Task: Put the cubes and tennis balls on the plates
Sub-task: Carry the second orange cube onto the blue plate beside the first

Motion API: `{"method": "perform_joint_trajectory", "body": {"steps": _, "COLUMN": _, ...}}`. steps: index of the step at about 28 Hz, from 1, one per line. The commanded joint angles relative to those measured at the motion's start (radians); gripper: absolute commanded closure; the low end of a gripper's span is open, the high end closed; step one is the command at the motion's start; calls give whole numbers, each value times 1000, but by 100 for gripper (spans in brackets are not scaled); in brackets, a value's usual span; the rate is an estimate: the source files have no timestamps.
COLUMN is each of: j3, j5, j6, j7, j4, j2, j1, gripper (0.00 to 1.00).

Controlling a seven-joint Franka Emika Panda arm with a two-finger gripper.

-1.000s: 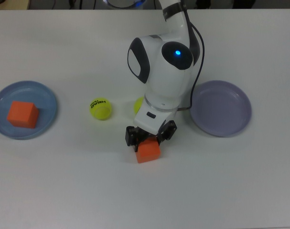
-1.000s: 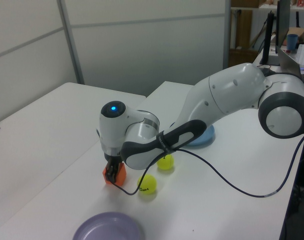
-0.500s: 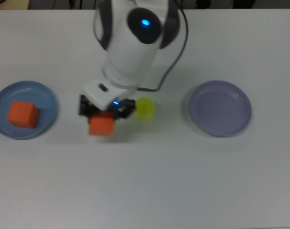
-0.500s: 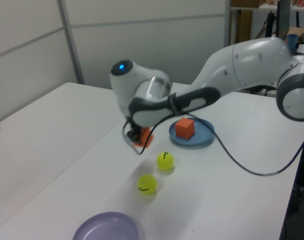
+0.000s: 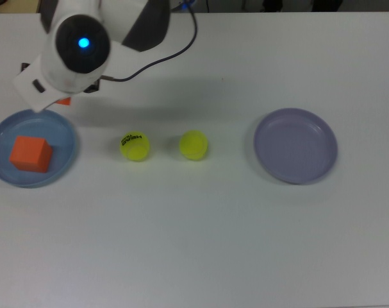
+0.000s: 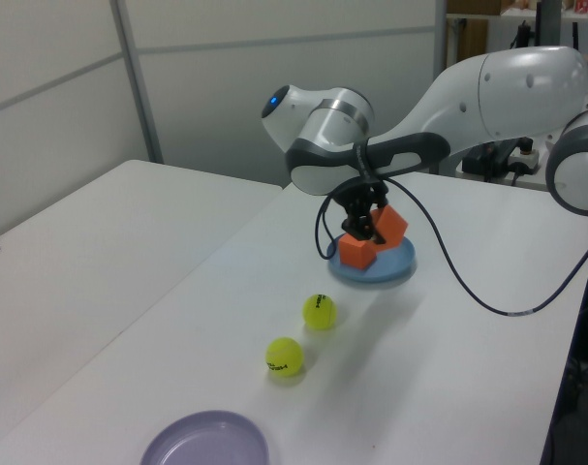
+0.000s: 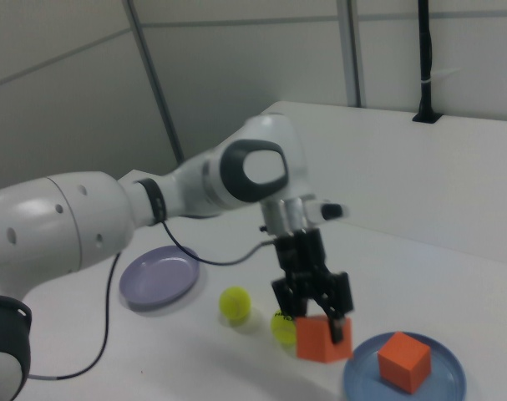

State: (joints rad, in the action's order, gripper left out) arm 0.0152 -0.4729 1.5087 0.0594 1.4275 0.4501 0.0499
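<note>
Our claw point(image 7: 313, 316) grips one cube point(image 7: 323, 337) aloft at the blue plate's point(image 5: 2, 131) 12 o'clock edge in the top view, presumably to join the cube point(image 5: 31, 154) already resting there.

White table with plates and balls

The white table point(image 5: 200, 244) carries a light blue plate point(image 5: 63, 131) at the top view's left, a lavender plate point(image 5: 296, 145) at the top view's right, and two tennis balls point(image 5: 135, 146) point(image 5: 194, 145) between them.
</note>
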Motion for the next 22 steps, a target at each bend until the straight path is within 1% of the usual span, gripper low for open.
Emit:
{"method": "perform_joint_trajectory", "body": {"steps": 1, "j3": 11, "j5": -43, "j6": 116, "j7": 11, "j4": 14, "j2": 39, "j1": -30, "gripper": 100}}
{"method": "perform_joint_trajectory", "body": {"steps": 4, "j3": 11, "j5": -49, "j6": 189, "j7": 2, "j4": 22, "j2": 68, "j1": -44, "gripper": 100}}
{"method": "perform_joint_trajectory", "body": {"steps": 5, "j3": 11, "j5": -50, "j6": 221, "j7": 0, "j4": 22, "j2": 90, "j1": -51, "gripper": 100}}
{"method": "perform_joint_trajectory", "body": {"steps": 8, "j3": 12, "j5": -50, "j6": 271, "j7": -1, "j4": 22, "j2": 119, "j1": -61, "gripper": 100}}
{"method": "perform_joint_trajectory", "body": {"steps": 10, "j3": 12, "j5": -56, "j6": 307, "j7": -18, "j4": 22, "j2": 136, "j1": -67, "gripper": 100}}
{"method": "perform_joint_trajectory", "body": {"steps": 13, "j3": 12, "j5": -69, "j6": 320, "j7": -27, "j4": 22, "j2": 145, "j1": -74, "gripper": 100}}
{"method": "perform_joint_trajectory", "body": {"steps": 14, "j3": 12, "j5": -70, "j6": 320, "j7": -27, "j4": 22, "j2": 147, "j1": -76, "gripper": 96}}
{"method": "perform_joint_trajectory", "body": {"steps": 15, "j3": 11, "j5": -70, "j6": 321, "j7": -26, "j4": 22, "j2": 145, "j1": -78, "gripper": 87}}
{"method": "perform_joint_trajectory", "body": {"steps": 16, "j3": 11, "j5": -64, "j6": 323, "j7": -27, "j4": 19, "j2": 145, "j1": -79, "gripper": 46}}
{"method": "perform_joint_trajectory", "body": {"steps": 17, "j3": 12, "j5": -64, "j6": 323, "j7": -30, "j4": 18, "j2": 145, "j1": -81, "gripper": 9}}
{"method": "perform_joint_trajectory", "body": {"steps": 18, "j3": 11, "j5": -63, "j6": 321, "j7": -32, "j4": 16, "j2": 144, "j1": -84, "gripper": 0}}
{"method": "perform_joint_trajectory", "body": {"steps": 22, "j3": 8, "j5": -50, "j6": 323, "j7": -44, "j4": 13, "j2": 133, "j1": -96, "gripper": 0}}
